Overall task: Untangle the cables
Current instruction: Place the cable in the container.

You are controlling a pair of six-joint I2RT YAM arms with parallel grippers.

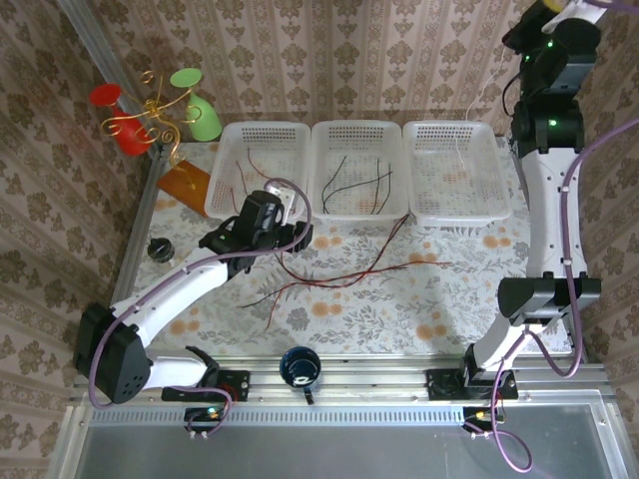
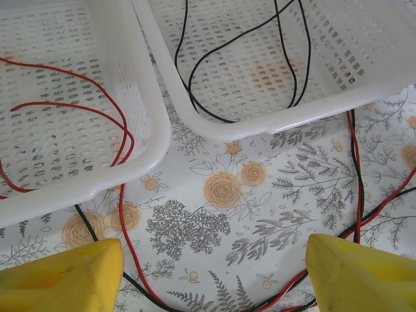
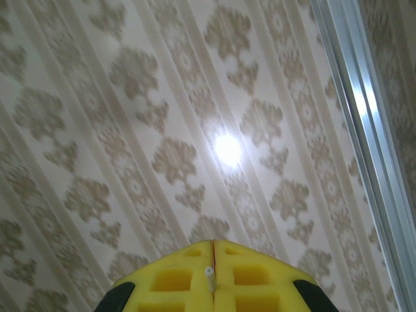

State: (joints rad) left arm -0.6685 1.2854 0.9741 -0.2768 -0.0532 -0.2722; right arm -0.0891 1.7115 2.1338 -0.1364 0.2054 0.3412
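Note:
Loose red and black cables (image 1: pixel 339 277) lie tangled on the flowered table in front of the white baskets. My left gripper (image 1: pixel 283 238) hovers low over their left end, open; its yellow fingers (image 2: pixel 58 276) stand wide apart with bare cloth between them. A red cable (image 2: pixel 127 244) and a black one run past the near edge of that gap (image 2: pixel 211 279). Red cables (image 2: pixel 97 110) lie in the left basket (image 2: pixel 153 123), black ones (image 2: pixel 195 71) in the middle basket (image 2: pixel 260 123). My right gripper (image 1: pixel 551 20) is raised high at the back right, jaws pressed together (image 3: pixel 214 250) with a short white cable stub (image 3: pixel 208 276) poking from the seam.
A third white basket (image 1: pixel 499 170) stands at the right. Red and green cups on a gold stand (image 1: pixel 150 115) sit at the back left beside an orange block (image 1: pixel 185 182). A black knob (image 1: pixel 160 249) lies at the left edge and a blue mug (image 1: pixel 300 367) at the front rail.

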